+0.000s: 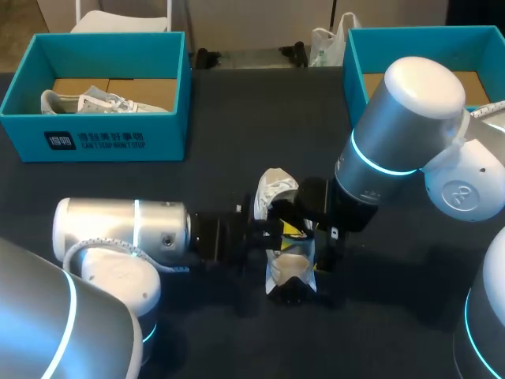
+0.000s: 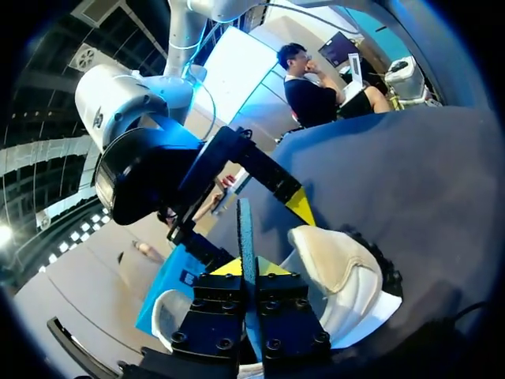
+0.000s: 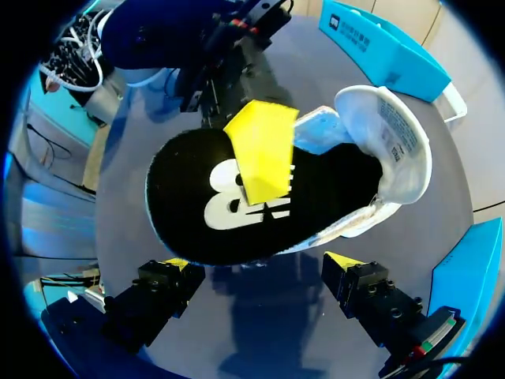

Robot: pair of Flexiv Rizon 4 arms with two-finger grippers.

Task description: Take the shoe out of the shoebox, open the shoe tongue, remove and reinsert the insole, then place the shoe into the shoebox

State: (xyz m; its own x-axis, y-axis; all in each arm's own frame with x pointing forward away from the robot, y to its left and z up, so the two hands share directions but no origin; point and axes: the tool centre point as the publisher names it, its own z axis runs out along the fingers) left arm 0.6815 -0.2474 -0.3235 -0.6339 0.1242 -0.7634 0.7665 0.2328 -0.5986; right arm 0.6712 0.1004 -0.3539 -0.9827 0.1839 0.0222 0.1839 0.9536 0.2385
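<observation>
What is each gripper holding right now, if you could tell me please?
Left gripper: closed on the insole.
Right gripper: open, holding nothing, fingers spread beside the insole.

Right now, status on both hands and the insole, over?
Left hand shut on black insole with white logo, toe end inside white sneaker. Right hand open above sneaker. Teal cardboard shoeboxes far back, apart.

The left arm (image 1: 118, 229) and right arm (image 1: 394, 134) meet over a white shoe (image 1: 276, 188); another shoe (image 1: 95, 101) sits in the left shoebox (image 1: 95, 140).
</observation>
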